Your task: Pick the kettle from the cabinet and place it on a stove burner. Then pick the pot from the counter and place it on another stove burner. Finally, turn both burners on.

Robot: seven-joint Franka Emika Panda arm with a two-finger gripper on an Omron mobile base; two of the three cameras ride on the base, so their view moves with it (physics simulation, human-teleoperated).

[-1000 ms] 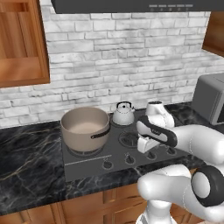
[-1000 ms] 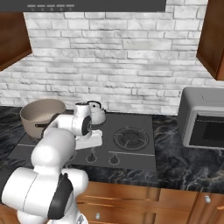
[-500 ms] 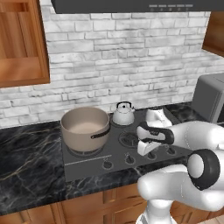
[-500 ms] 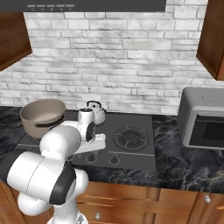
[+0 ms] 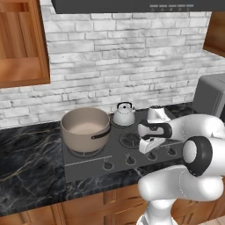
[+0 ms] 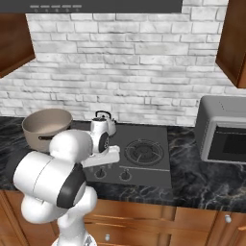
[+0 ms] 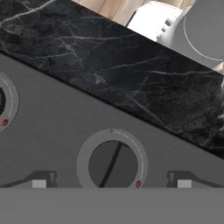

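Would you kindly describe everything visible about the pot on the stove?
The pot is wide, round and beige-taupe, with a paler inside that looks empty and a short dark side handle facing the front right. It stands upright on a burner at the left of the dark grey cooktop, with the kettle just behind and to its right, apart from it. Nothing else touches it.

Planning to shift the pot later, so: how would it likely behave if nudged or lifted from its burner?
The pot looks wide and low with a flat base, so a nudge would probably slide it on the burner rather than tip it. It seems empty, so likely moderate weight. Its short side handle offers little grip, so it may swing if lifted by one side.
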